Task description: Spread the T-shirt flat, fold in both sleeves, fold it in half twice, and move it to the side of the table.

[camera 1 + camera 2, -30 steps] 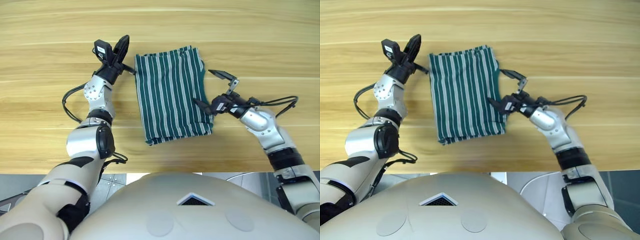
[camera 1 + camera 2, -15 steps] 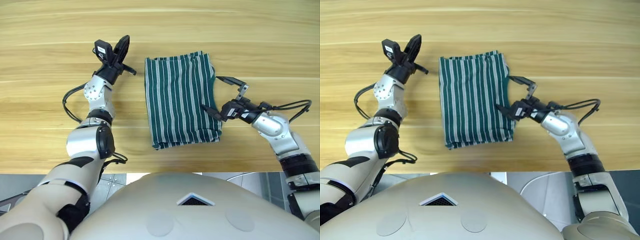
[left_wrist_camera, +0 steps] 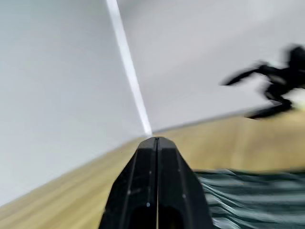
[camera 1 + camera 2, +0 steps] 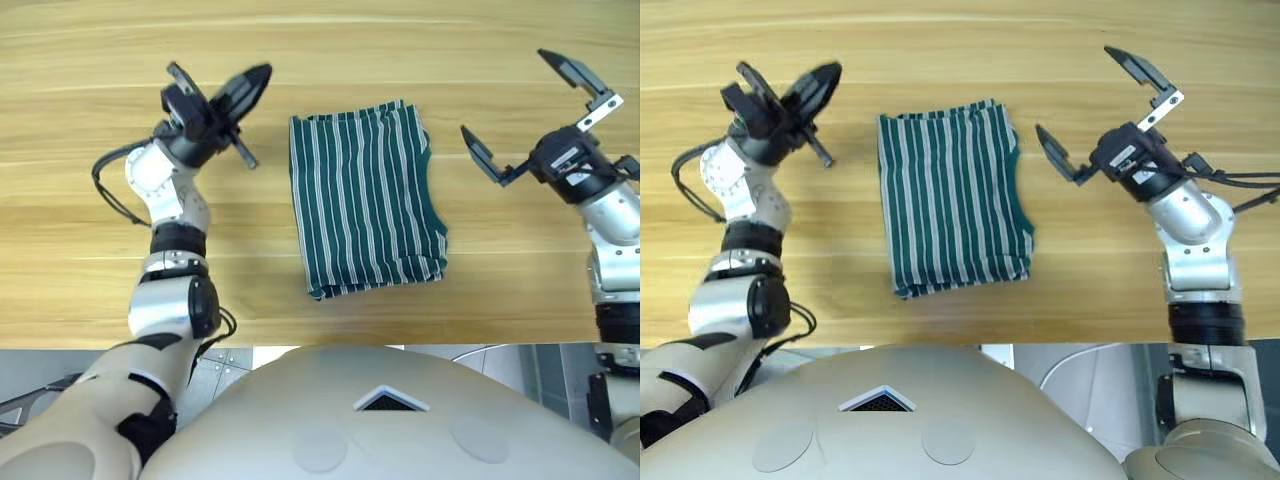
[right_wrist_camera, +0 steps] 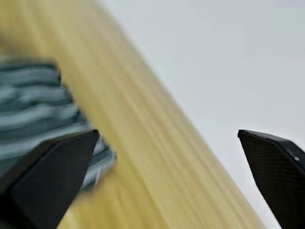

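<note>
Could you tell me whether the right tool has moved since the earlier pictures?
Yes: the right tool has left the T-shirt, moving rightward across the table.

- On the left arm (image 4: 172, 205): silver-grey shells, black joint rings, a black cable (image 4: 100, 185) looping off the wrist.
- Now the right arm (image 4: 612, 212): same silver and black.
- And the left gripper (image 4: 257, 77) and right gripper (image 4: 505, 92): matte black, slim pointed fingers.

No writing, number, label or sign can be read anywhere. The T-shirt (image 4: 365, 200), lying folded toward the near edge of the table (image 4: 500, 40), bears only green and white stripes, with no legible print. The table's wooden top shows plain grain.
</note>
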`<state>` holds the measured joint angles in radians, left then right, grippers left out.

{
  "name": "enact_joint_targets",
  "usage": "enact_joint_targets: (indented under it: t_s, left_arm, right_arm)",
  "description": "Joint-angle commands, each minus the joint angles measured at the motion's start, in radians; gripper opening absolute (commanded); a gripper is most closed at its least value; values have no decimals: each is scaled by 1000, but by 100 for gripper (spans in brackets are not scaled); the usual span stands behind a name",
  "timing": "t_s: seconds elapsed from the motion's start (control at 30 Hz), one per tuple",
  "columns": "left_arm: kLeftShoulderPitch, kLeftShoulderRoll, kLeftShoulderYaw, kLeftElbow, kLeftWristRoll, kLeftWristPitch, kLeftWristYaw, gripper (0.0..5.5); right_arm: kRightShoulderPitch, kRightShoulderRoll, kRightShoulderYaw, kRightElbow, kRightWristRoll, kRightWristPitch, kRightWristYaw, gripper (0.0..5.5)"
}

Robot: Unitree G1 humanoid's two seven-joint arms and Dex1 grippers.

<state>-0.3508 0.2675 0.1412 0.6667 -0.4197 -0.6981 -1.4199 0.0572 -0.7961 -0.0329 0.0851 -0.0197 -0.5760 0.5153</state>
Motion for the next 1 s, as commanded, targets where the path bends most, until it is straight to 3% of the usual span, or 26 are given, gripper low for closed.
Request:
enact_joint_targets:
  t_s: [0.03,0.27,0.47,1.0]
  left_arm:
    - [217,174,-124,-284,42,94,-127,21]
    - [438,362,-194,-645,59,200,-110,115]
    - [548,387,-280,-786,225,142,-2,207]
    - [550,401,-470,-715,509,38,273,449]
  right_arm:
    - [175,-159,-57,8,-65,-80,103,540]
    - [371,-246,-67,-52,-76,-149,206,540]
    - [391,-228,-14,-84,-116,-152,222,540]
    - [393,-200,126,-161,-123,-139,253,540]
